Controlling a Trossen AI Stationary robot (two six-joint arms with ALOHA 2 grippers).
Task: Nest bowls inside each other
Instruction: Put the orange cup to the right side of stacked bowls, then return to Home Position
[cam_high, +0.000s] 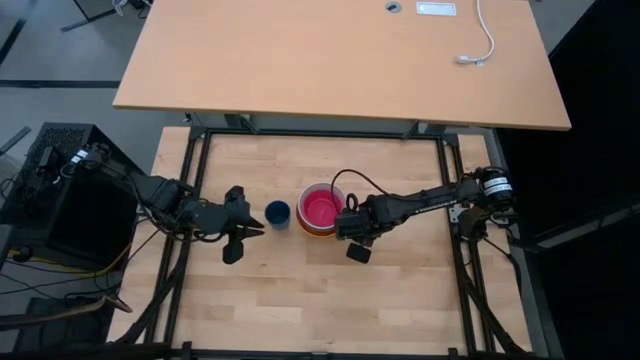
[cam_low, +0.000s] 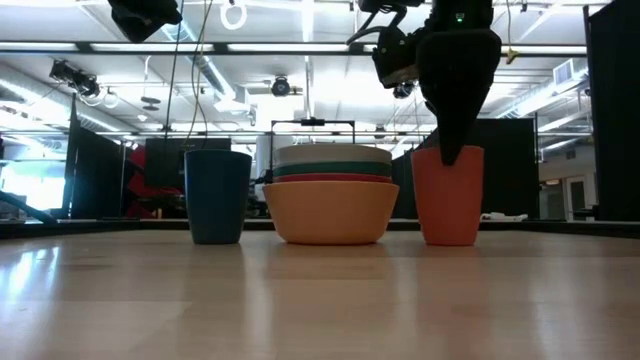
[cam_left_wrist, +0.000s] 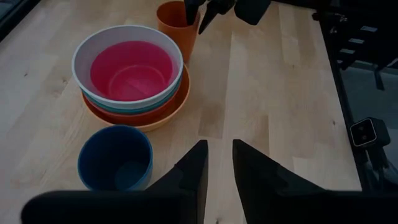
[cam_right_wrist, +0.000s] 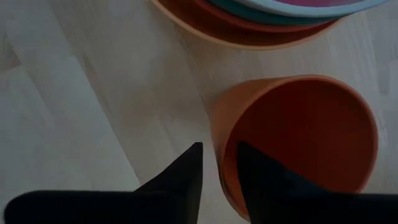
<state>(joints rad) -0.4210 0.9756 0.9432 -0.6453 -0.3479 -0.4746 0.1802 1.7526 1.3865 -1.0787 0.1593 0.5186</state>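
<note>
High view: nested bowls stand upright near the middle of the wooden table, mouths up, the magenta-pink one innermost; round, they have no long axis in plan. Small dark blue cup stands just beside the stack, on the left arm's side. Left gripper waits beside that cup. Right gripper sits at the stack's other side. Low view: orange bowl lowest, then red, teal green and white rims stacked level above it; blue cup on one flank, small orange cup on the other, both upright, the right gripper reaching down at the orange cup's rim. Left wrist view: left gripper's fingers are slightly parted, holding nothing. Right wrist view: right gripper's fingers straddle the orange cup's wall with a narrow gap; grip or release cannot be told.
</note>
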